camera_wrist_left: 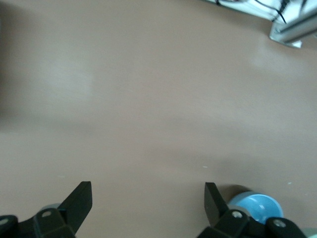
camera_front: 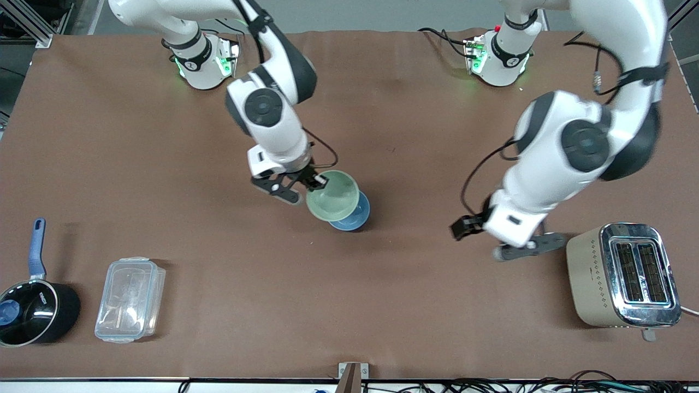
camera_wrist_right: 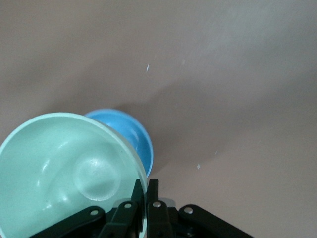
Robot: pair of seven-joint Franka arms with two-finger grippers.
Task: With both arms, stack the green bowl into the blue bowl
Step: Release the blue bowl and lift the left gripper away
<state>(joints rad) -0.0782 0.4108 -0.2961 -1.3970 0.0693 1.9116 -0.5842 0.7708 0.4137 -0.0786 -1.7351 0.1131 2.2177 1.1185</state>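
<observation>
Presently the right gripper (camera_front: 310,183) has its jaws pinched on the rim of the green bowl (camera_front: 332,195), one finger inside the wall and one outside, as the right wrist view shows. The green bowl hangs tilted in the air, overlapping the blue bowl (camera_front: 352,215), which sits on the desk (camera_front: 164,164) with only a crescent of it showing past the green one. The two are not nested, and the green bowl looks off-centre over the blue bowl, shifted toward the right arm's end of the desk.

Risk, as judged: a rim pinch on a smooth bowl is a weak hold, and the bowl could swivel in the jaws or slip out. If lowered while tilted and off-centre, its lower edge would likely strike the blue bowl's rim and shove or tip that bowl rather than seat inside it (nothing is steadying the blue bowl).

The left gripper (camera_front: 494,240) waits with jaws spread and empty, high over bare desk well apart from the blue bowl, toward the left arm's end and near the toaster (camera_front: 622,275). A saucepan (camera_front: 33,311) and a clear lidded container (camera_front: 130,299) lie well apart from the blue bowl, toward the right arm's end, posing no hazard.
</observation>
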